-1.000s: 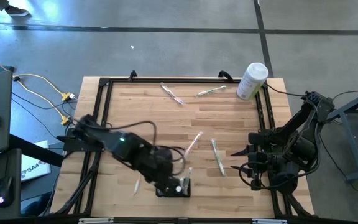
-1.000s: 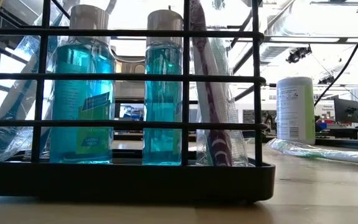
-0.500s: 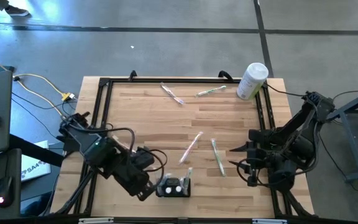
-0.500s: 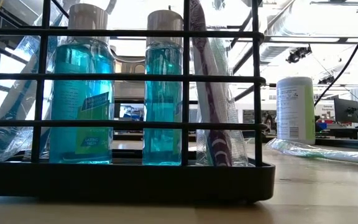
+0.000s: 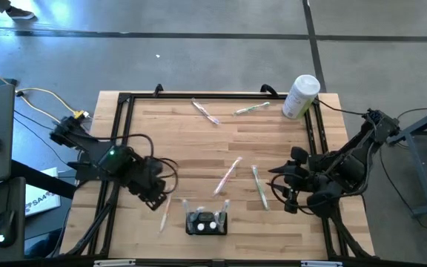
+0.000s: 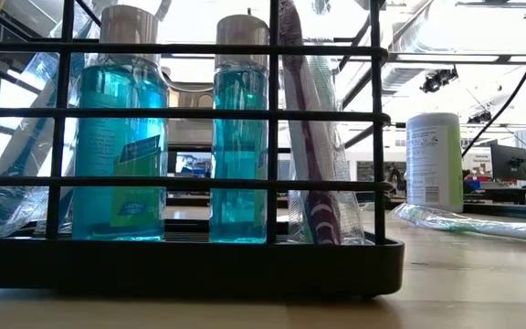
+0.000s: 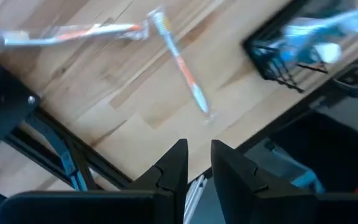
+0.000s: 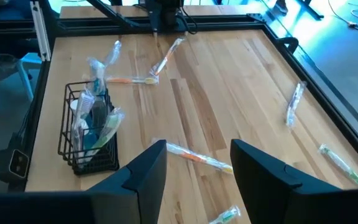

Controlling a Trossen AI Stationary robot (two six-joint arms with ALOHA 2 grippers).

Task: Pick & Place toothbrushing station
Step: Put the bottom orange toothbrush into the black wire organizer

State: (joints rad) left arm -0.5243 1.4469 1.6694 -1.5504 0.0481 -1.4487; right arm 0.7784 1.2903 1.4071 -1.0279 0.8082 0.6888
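Note:
The toothbrushing station (image 5: 206, 222) is a black wire holder with two blue bottles and wrapped toothbrushes standing in it. Its base rests on the wooden table near the near edge. It fills the low view (image 6: 190, 256) and shows in both wrist views (image 8: 89, 134) (image 7: 291, 50). My left gripper (image 5: 156, 201) hangs to the station's left, pointing down. Its fingers (image 7: 197, 163) stand a narrow gap apart with nothing between them. My right gripper (image 5: 279, 185) hovers over the table's right part, partly open and empty.
Wrapped toothbrushes lie loose on the table: one by the left gripper (image 5: 163, 215), two mid-table (image 5: 228, 176) (image 5: 259, 187), two near the far edge (image 5: 204, 111) (image 5: 250, 109). A white canister (image 5: 300, 96) stands at the far right corner. A black frame (image 5: 121, 133) rims the table.
My left gripper has drawn back from over the station toward the table's left edge and a little toward the far edge, sinking slightly and tipping more steeply downward. The station has stayed where it was. My right gripper has swung slightly toward the far edge.

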